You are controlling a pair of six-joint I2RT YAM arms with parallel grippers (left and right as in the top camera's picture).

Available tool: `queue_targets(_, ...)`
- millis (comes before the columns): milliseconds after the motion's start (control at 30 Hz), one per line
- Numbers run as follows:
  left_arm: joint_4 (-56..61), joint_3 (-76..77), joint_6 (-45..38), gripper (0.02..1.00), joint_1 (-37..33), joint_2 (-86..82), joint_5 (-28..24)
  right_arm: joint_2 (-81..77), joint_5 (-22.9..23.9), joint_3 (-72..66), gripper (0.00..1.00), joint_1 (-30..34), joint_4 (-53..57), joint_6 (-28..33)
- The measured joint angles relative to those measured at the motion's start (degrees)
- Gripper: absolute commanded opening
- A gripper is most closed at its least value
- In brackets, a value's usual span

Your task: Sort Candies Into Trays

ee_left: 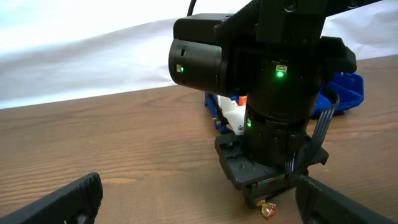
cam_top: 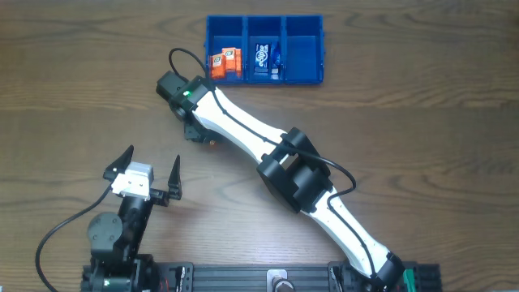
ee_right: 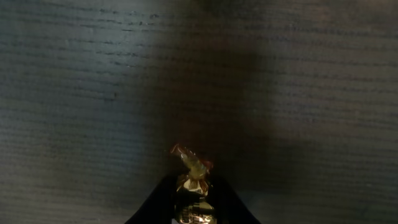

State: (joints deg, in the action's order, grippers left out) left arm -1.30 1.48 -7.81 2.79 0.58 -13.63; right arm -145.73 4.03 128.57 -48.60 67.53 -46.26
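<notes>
My right gripper [cam_top: 199, 132] reaches across to the left-middle of the table and points down at the wood. It is shut on a gold-wrapped candy [ee_right: 194, 185], whose twisted end sticks out past the fingertips. The left wrist view shows the same candy [ee_left: 268, 210] right at the table surface under the right gripper [ee_left: 266, 198]. A blue three-compartment tray [cam_top: 304, 53] stands at the back. Its left compartment holds orange candies [cam_top: 226, 63], its middle one a blue candy [cam_top: 263, 57]. My left gripper [cam_top: 152, 167] stands open near the front left with nothing between its fingers.
The right arm [cam_top: 268, 150] stretches diagonally over the middle of the table. A corner of the blue tray [ee_left: 345, 93] shows behind the right wrist. Bare wood lies on the left and on the right.
</notes>
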Motion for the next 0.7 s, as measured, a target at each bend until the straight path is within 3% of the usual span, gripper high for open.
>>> queue_targets(167,0.0,0.0,0.0,0.998,0.0,0.0,0.0,0.4,0.7,0.0,0.141,0.2,1.9,0.5)
queue_targets(333,0.0,0.0,0.0,0.996,0.0,0.0,0.0,9.0,5.5,-0.5,0.141,4.5,4.0,4.5)
queue_targets(433,0.0,0.0,0.0,0.998,0.0,0.0,0.0,18.8,8.4,-0.4,0.141,11.2,2.4,8.8)
queue_targets(533,0.0,0.0,0.0,0.998,0.0,0.0,0.0,24.7,11.2,1.0,0.141,22.5,-1.3,14.1)
queue_targets(700,0.0,0.0,0.0,0.998,0.0,0.0,0.0,19.5,12.3,0.9,0.143,29.4,-5.9,19.3)
